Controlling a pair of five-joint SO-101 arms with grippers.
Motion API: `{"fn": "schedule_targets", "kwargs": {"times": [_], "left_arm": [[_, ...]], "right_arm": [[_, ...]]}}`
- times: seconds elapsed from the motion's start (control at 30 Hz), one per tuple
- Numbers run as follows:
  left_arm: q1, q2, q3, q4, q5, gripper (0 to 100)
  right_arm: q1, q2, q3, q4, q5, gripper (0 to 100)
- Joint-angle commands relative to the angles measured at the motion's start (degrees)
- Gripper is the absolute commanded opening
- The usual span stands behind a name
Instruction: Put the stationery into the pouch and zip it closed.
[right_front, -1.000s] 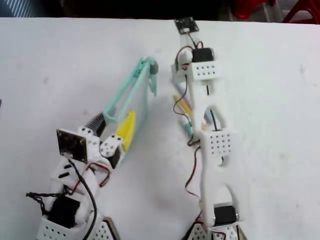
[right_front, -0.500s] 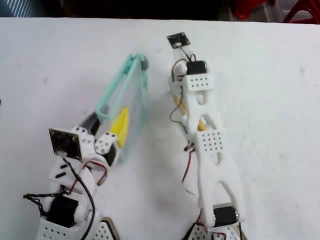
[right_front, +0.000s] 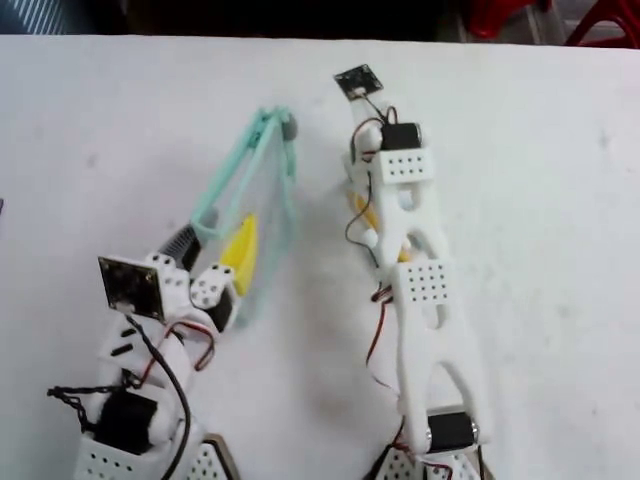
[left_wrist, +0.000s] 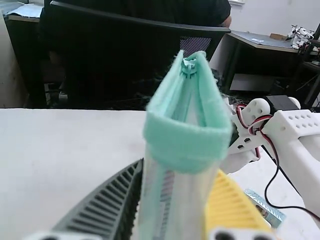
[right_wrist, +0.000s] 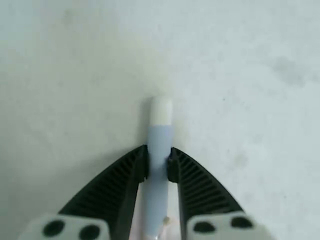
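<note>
While apart: left tool (left_wrist: 177, 192), one pouch (left_wrist: 187, 135); right tool (right_wrist: 157, 160), one pen (right_wrist: 161, 117).

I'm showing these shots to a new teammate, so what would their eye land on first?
Probably the mint-green pouch, gripped by the left claw over the left half of the white table, its mouth gaping open. Next comes the right claw, shut on a pale blue pen with a white tip, over the table.
</note>
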Motion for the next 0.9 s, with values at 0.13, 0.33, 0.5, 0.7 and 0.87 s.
{"fn": "schedule_targets", "kwargs": {"times": [0.13, 0.33, 0.5, 0.7, 0.87], "left_arm": [[0.0, 0.3, -0.3, -0.2, 0.5, 18], [0.0, 0.3, -0.3, -0.2, 0.5, 18], [0.0, 0.3, -0.3, -0.2, 0.5, 18], [0.0, 0.3, -0.3, -0.2, 0.5, 18], [0.0, 0.3, -0.3, -0.2, 0.5, 18]], "right_arm": [[-0.3, -0.4, -3.7, 4.5, -0.4, 1.7], [0.5, -5.6, -3.5, 6.8, -11.3, 1.7], [0.5, -8.6, -3.5, 10.4, -12.3, 1.7], [0.6, -10.4, -3.4, 10.6, -12.3, 1.7], [0.6, -10.9, -3.4, 11.0, -12.3, 1.7]]}}
